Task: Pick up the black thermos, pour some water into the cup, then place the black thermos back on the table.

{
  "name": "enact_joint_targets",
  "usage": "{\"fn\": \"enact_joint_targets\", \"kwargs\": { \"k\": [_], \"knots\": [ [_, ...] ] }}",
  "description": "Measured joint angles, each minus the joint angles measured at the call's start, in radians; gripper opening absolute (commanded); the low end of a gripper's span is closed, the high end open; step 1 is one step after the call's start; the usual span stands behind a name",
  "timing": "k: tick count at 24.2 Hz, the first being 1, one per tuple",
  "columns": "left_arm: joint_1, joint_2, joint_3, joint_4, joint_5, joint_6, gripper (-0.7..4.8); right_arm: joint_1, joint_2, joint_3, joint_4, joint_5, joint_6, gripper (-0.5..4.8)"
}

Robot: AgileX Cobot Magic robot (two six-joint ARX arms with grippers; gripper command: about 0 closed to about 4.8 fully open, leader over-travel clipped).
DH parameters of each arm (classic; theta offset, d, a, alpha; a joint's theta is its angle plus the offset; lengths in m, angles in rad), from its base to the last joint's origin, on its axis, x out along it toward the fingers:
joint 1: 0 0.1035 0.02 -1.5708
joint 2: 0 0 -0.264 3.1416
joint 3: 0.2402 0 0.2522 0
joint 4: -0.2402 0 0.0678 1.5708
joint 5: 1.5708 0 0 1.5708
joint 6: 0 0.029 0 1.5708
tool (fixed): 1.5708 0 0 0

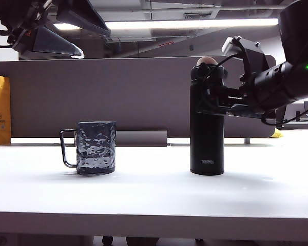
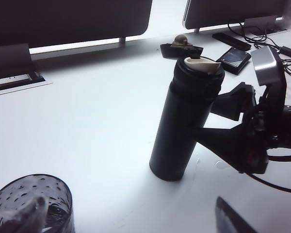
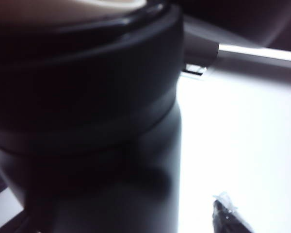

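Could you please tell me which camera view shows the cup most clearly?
The exterior view: the cup stands whole on the table, handle and dimpled wall visible. The left wrist view catches only its upper part at the frame's corner. The right wrist view shows none of it.

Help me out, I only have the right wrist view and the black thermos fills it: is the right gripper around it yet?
Observer: Yes. The left wrist view shows the right gripper open, one finger on each side of the black thermos, on its upper half.
Operator: Is the lid open?
Observer: Flipped back, with the beige cap showing. The thermos stands upright on the table.
Operator: Where's the cup?
Observer: The cup stands apart, left of the thermos in the exterior view, handle turned away from it. The left gripper hangs open high on that side.
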Motion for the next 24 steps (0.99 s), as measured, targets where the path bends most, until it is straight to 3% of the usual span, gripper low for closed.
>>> {"fn": "enact_joint_targets", "kwargs": {
  "k": [10, 20, 21, 22, 23, 24],
  "knots": [
    [0.0, 0.0, 0.0, 0.0, 0.0, 0.0, 4.79, 0.003, 0.119, 0.005, 0.189, -0.044, 0.026, 4.79],
    [0.0, 0.0, 0.0, -0.058, 0.0, 0.0, 4.79, 0.013, 0.194, 0.051, 0.211, -0.048, 0.025, 4.79],
    [0.0, 0.0, 0.0, -0.058, 0.0, 0.0, 4.79, 0.013, 0.194, 0.053, 0.211, -0.049, 0.025, 3.15],
    [0.0, 0.0, 0.0, -0.059, 0.0, 0.0, 4.79, 0.013, 0.194, 0.056, 0.212, -0.045, 0.025, 2.07],
    [0.0, 0.0, 0.0, -0.059, 0.0, 0.0, 4.79, 0.012, 0.194, 0.056, 0.212, -0.043, 0.026, 0.5],
    [0.0, 0.0, 0.0, -0.059, 0.002, 0.0, 4.79, 0.012, 0.194, 0.055, 0.215, -0.042, 0.019, 0.34]
  ]
}}
